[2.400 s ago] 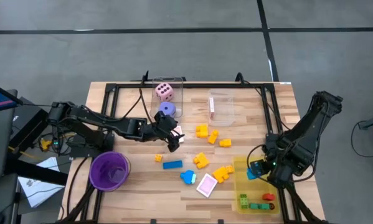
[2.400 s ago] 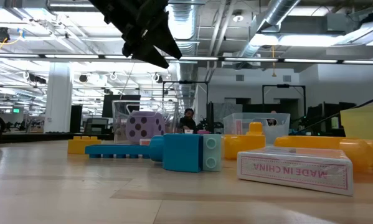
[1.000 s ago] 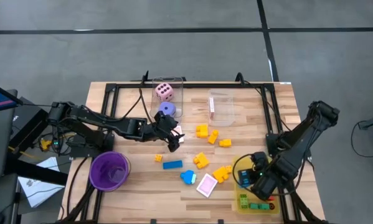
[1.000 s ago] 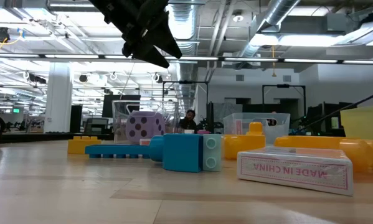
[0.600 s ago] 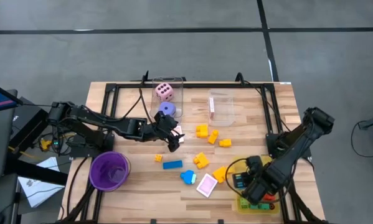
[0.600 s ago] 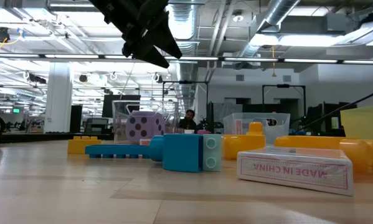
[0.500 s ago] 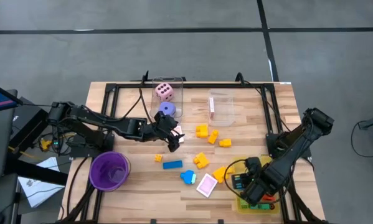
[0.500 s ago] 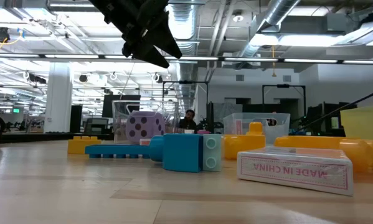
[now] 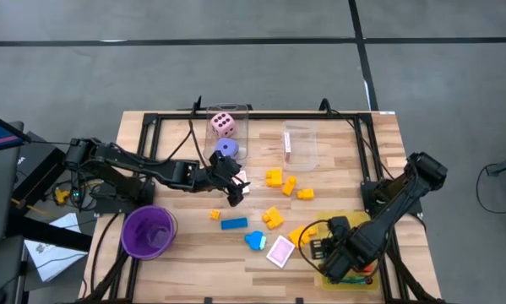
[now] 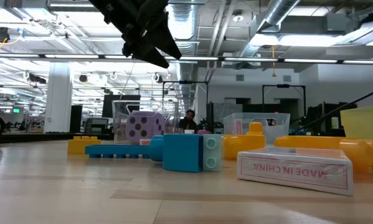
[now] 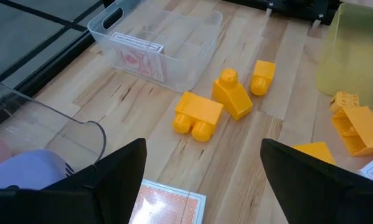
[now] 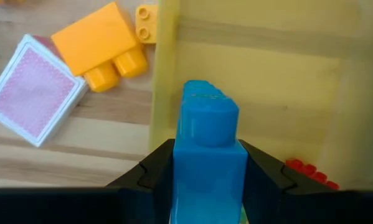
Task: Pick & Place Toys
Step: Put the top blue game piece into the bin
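The right gripper pinched a blue block between its fingers, above the yellow tray. The left gripper stood spread and empty; yellow blocks lay ahead of it.

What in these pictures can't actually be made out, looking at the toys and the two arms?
- High view: the right gripper and its arm cover part of the yellow plastic tray, hiding most pieces inside.
- Right wrist view: the blue plastic block between the fingers runs off the picture's edge.
- Low view: the blue block hides toys behind it.
- Left wrist view: the purple dotted die is cut by the edge and the left gripper.
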Robot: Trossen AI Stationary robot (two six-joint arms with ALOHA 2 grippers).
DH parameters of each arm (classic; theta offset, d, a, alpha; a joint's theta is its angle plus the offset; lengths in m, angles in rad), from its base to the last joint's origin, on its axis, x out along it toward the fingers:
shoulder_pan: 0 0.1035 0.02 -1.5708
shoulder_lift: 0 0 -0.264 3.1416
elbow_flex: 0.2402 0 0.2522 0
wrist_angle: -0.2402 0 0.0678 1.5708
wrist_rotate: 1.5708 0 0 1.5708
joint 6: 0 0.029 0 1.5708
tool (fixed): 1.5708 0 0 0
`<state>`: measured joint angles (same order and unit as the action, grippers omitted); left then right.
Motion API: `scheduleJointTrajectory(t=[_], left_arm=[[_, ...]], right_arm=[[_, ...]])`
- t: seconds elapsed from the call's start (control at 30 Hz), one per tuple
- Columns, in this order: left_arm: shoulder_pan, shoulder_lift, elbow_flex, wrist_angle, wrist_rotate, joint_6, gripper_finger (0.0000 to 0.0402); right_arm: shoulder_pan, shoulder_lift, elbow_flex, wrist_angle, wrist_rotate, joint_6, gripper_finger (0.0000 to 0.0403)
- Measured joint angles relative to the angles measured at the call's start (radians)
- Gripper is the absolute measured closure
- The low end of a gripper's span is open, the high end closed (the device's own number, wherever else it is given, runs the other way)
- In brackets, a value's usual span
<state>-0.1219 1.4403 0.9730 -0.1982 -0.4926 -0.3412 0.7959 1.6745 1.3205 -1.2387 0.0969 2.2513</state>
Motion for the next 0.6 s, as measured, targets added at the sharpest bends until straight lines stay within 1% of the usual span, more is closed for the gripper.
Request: scheduleJointTrajectory(t=[0.37,0.47,0.6], left_arm=[[0.000,0.000,0.000,0.000,0.000,0.000,0.0092],[0.000,0.000,0.000,0.000,0.000,0.000,0.0092],[0.000,0.000,0.000,0.000,0.000,0.000,0.0092]], right_arm=[[0.000,0.000,0.002,0.001,-0.003,-0.015,0.0265],[0.000,0.000,0.002,0.001,-0.002,-0.018,0.0249],[0.000,0.000,0.002,0.005,-0.002,-0.026,0.0215]])
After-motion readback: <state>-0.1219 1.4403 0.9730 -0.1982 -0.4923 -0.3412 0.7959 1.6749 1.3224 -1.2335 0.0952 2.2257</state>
